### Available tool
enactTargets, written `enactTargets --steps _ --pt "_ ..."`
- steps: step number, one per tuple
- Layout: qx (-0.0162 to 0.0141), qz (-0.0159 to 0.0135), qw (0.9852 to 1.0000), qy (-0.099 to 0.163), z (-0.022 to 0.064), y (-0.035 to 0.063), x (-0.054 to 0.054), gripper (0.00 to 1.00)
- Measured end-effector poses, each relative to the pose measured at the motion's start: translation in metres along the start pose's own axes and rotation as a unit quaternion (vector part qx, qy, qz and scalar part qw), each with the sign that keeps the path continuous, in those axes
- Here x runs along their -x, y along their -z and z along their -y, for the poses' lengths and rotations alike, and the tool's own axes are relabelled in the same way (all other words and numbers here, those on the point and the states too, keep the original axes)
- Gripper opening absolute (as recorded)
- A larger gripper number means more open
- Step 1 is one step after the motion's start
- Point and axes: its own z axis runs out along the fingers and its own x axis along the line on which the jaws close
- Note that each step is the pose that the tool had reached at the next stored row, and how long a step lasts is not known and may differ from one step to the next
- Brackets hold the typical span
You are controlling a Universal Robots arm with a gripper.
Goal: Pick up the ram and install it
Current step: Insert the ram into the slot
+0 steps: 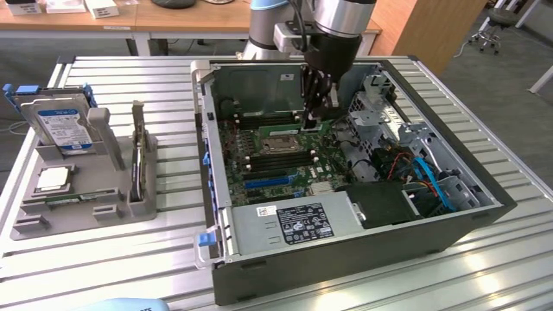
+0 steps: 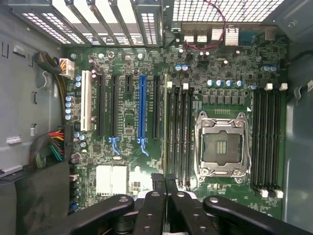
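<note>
My gripper [image 1: 313, 118] reaches down into the open computer case [image 1: 346, 253], over the motherboard's memory slots [image 1: 268, 121] between the processor socket [image 1: 281, 144] and the blue slot. Its black fingers [image 2: 159, 182] are pressed together. The ram [image 2: 166, 122] appears as a thin pale-green edge running out from the fingertips, lined up along the outermost slot of the black slot bank [image 2: 180, 132] beside the socket [image 2: 222, 147]. A small green piece [image 1: 316, 125] shows at the fingertips in the exterior view. I cannot tell whether the ram is touching the slot.
A grey holder tray [image 1: 87, 217] sits at the exterior view's left with a blue-labelled hard drive [image 1: 62, 123], a square silver processor chip [image 1: 54, 178] and a thin stick lying flat [image 1: 82, 197]. Inside the case are a drive cage [image 1: 380, 103], cables [image 1: 428, 175] and a power supply [image 1: 298, 223].
</note>
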Motion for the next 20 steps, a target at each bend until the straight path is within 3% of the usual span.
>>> enactTargets --steps 10,19,20 --pt "0.0 -0.0135 0.9999 -0.001 0.0002 -0.0034 0.0002 0.12" --pt "0.0001 -0.0288 0.9996 -0.001 0.0004 -0.0074 0.0009 0.12" --pt "0.0001 -0.0293 0.9996 -0.001 0.0004 -0.0075 0.0009 0.12"
